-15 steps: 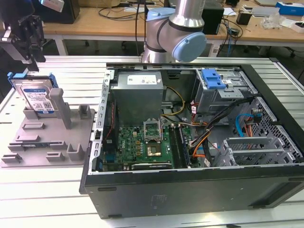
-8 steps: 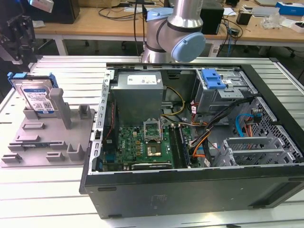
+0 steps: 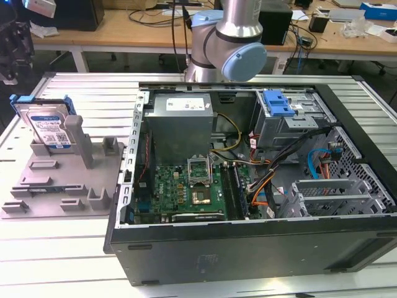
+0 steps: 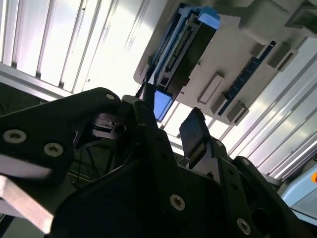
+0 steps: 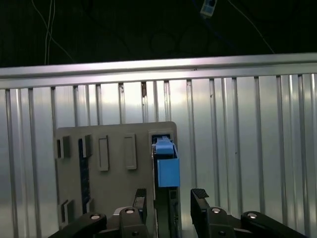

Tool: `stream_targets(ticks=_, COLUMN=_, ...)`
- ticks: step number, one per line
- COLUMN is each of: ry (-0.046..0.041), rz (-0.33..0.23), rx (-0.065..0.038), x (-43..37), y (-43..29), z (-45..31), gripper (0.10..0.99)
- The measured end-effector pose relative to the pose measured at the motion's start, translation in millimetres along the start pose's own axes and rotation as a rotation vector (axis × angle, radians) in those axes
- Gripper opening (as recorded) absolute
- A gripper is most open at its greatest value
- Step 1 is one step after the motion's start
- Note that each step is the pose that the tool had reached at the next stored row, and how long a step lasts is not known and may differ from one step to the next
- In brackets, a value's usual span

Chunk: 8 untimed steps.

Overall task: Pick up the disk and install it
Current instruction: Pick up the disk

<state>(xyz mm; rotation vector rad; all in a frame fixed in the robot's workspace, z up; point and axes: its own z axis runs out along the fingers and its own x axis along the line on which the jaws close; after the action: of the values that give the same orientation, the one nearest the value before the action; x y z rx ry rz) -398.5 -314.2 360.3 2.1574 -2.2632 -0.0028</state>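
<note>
The disk (image 3: 49, 127) stands on edge in a slot of the grey tray (image 3: 62, 180), at the exterior view's left, well apart from the open computer case (image 3: 248, 261); its face carries a white and blue label, the print on it too small to read; a blue frame runs round its edges and rises above the top. A grey upright post of the tray stands just beside it and covers its lower corner. The tray rests on a slatted metal tabletop (image 3: 80, 93).

In the first wrist view the end effector (image 5: 171, 196) hangs over the tray with its fingers (image 5: 199, 194) apart and nothing clamped; the disk (image 5: 167, 168) shows edge-on, its blue frame in line with the gap between them, not touching either one. In the second wrist view the same spread fingers (image 4: 195, 131) frame the disk (image 4: 183, 44) and the pale tray behind it.

Inside the case, a grey power supply (image 3: 180, 124) bears a white label, its writing unreadable; below it lies a green motherboard (image 3: 186, 186); a blue clip (image 3: 277, 102) sits on the metal drive cage at the far corner; orange, yellow and blue cables (image 3: 273, 180) cross the middle. The robot arm (image 3: 229, 37) rises behind the case; wooden benches with loose wires stand beyond.
</note>
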Motion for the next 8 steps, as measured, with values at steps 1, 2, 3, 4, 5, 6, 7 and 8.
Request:
stream_targets(ticks=1, ry=0.0000, rz=-0.001, rx=0.000, x=0.1, y=1.5, z=0.9, gripper=0.482)
stream_targets(ticks=2, ry=-0.0001, rz=-0.002, rx=0.000, x=0.1, y=2.2, z=1.6, gripper=0.482)
stream_targets(ticks=3, ry=0.0000, rz=-0.004, rx=0.000, x=0.1, y=2.7, z=2.3, gripper=0.482)
stream_targets(ticks=4, ry=0.0000, rz=-0.006, rx=0.000, x=0.1, y=3.0, z=2.8, gripper=0.482)
stream_targets(ticks=5, ry=0.0001, rz=-0.008, rx=0.000, x=0.0, y=3.2, z=3.3, gripper=0.482)
stream_targets(ticks=6, ry=0.0002, rz=-0.010, rx=0.000, x=-0.1, y=3.3, z=3.8, gripper=0.482)
stream_targets(ticks=7, ry=0.0002, rz=-0.015, rx=0.000, x=-0.1, y=3.4, z=4.6, gripper=0.482)
stream_targets(ticks=8, ry=0.0003, rz=-0.021, rx=0.000, x=-0.2, y=3.6, z=5.6, gripper=0.482)
